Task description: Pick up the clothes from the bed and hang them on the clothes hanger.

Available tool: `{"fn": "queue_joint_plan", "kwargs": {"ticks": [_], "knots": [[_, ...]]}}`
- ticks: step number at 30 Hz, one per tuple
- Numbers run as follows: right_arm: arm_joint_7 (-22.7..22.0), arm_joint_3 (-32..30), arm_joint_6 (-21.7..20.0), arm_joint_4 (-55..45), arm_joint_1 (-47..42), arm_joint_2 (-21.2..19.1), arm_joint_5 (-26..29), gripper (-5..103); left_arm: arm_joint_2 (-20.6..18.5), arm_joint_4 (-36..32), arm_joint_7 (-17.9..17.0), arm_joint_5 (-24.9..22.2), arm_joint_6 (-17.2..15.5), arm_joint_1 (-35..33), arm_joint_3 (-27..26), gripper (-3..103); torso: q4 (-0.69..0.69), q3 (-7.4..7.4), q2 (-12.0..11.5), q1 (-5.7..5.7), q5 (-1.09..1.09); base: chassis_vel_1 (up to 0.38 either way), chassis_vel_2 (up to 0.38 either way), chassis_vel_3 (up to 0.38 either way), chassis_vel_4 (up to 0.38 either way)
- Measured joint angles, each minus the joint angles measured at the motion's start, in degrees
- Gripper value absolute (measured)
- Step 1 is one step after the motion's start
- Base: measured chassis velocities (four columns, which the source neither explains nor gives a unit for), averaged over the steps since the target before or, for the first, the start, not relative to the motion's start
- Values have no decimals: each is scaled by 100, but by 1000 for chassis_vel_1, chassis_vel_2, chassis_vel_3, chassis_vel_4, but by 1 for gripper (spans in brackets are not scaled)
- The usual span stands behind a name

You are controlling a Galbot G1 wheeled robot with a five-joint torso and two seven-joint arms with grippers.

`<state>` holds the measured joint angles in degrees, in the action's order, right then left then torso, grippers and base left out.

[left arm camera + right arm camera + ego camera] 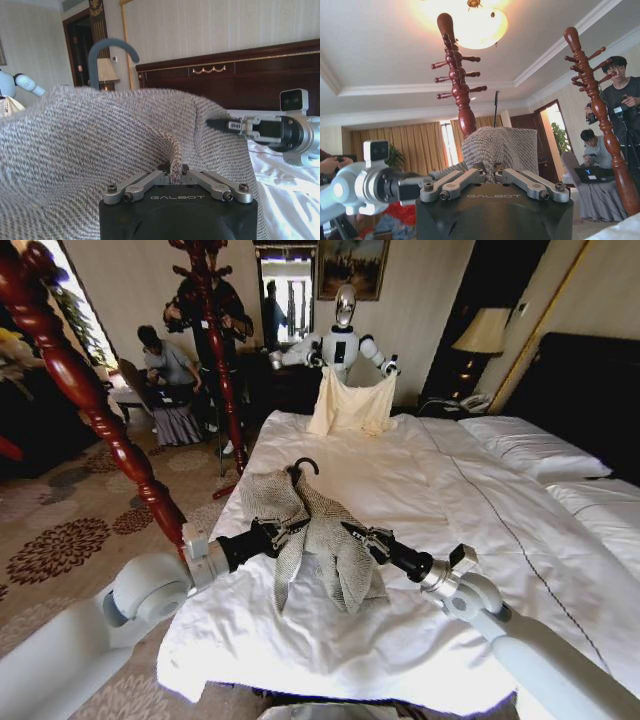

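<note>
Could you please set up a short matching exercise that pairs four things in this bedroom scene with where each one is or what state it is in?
Things:
1. herringbone jacket
2. clothes hanger
3. left gripper
4. cream-yellow garment

Places or states:
A. held up by another robot at the far side of the bed
B. hook poking out above the jacket's top
C. draped over the hanger, lifted above the duvet
D. shut on the jacket's fabric

Pairs: 1-C, 2-B, 3-D, 4-A
</note>
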<state>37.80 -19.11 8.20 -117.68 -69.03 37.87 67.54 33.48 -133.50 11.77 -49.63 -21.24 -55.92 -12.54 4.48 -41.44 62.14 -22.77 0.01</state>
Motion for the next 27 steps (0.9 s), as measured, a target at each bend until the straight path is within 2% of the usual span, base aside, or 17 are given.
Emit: {"fn": "queue_joint_plan", "kwargs": {"ticks": [5,6,9,10,12,13,14,17,18,20,22,25,26,27], "knots": [[33,-12,38,-51,-8,21,223,3,-16,12,-9,80,16,-98,-37,2,0,0,0,0,0,0,0,0,0],[33,-16,45,-67,-11,28,294,3,-24,12,-12,94,16,-129,-74,0,-1,0,0,0,0,0,0,0,0],[34,-50,70,-97,-22,45,430,3,-32,24,-12,133,40,-185,-162,3,-1,0,0,0,0,0,0,0,0],[36,-84,85,-104,-36,51,456,3,-32,44,0,157,63,-194,-194,8,-1,0,0,0,0,0,0,0,0],[55,-236,117,-129,-121,52,514,3,-31,126,253,263,206,-194,-292,19,0,0,0,0,0,0,0,0,0],[55,-236,117,-129,-121,52,514,3,-31,126,253,263,206,-194,-292,19,0,0,0,0,0,0,0,0,0],[64,-297,124,-140,-146,52,543,3,-34,160,402,310,275,-193,-336,19,0,0,0,0,0,0,0,0,0],[97,-499,136,-155,-182,71,660,3,-45,271,804,432,423,-166,-446,34,0,0,0,1,0,0,0,0,0],[97,-499,136,-155,-182,71,660,3,-45,271,804,432,423,-166,-446,34,0,0,0,1,0,0,0,0,0],[121,-574,139,-128,-163,102,723,3,-47,327,871,449,442,-150,-466,45,0,0,0,0,0,0,0,0,0],[128,-587,139,-119,-156,116,734,3,-47,335,876,454,442,-148,-466,45,0,0,0,0,0,0,0,0,0],[168,-629,139,-102,-129,226,777,3,-26,321,925,470,449,-147,-457,62,0,0,0,0,0,0,0,0,0],[182,-633,139,-96,-129,247,777,3,-19,309,937,470,453,-146,-457,62,-1,0,0,0,0,0,0,0,0],[225,-645,139,-71,-130,290,777,3,-3,267,954,468,469,-142,-460,73,-1,0,0,0,0,0,0,0,0]]}}
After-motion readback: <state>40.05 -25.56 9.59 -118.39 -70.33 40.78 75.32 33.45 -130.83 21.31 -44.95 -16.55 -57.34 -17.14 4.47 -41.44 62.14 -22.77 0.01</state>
